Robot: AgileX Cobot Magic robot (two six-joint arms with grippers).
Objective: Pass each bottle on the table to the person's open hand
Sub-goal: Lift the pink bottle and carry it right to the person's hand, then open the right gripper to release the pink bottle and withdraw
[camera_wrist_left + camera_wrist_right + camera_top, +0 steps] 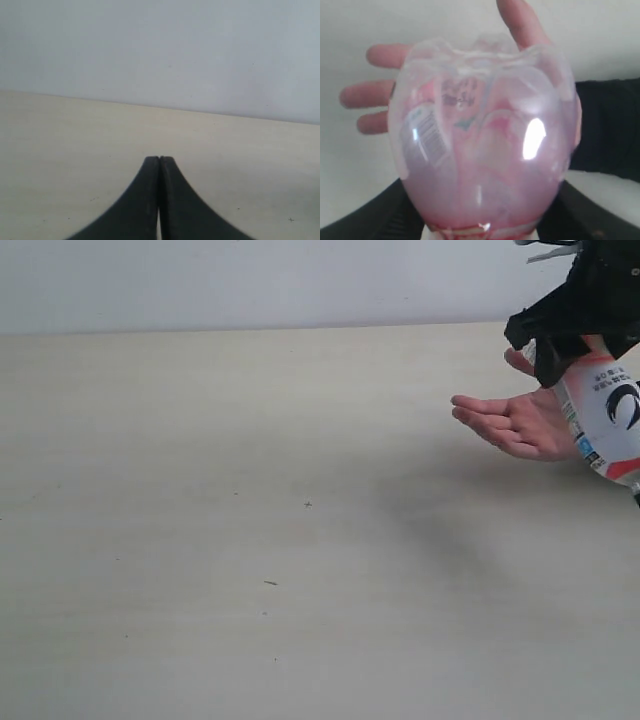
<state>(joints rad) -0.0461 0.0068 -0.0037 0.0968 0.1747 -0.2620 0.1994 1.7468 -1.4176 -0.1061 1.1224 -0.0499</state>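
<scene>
With left fingers clenched empty, my right fingers gripped the only bottle in view, unreleased, by the open hand.

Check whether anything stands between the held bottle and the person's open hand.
Nothing visible does. The pink-red bottle hangs right beside the person's open hand; in the right wrist view the palm sits directly behind the bottle's base with nothing between.
</scene>
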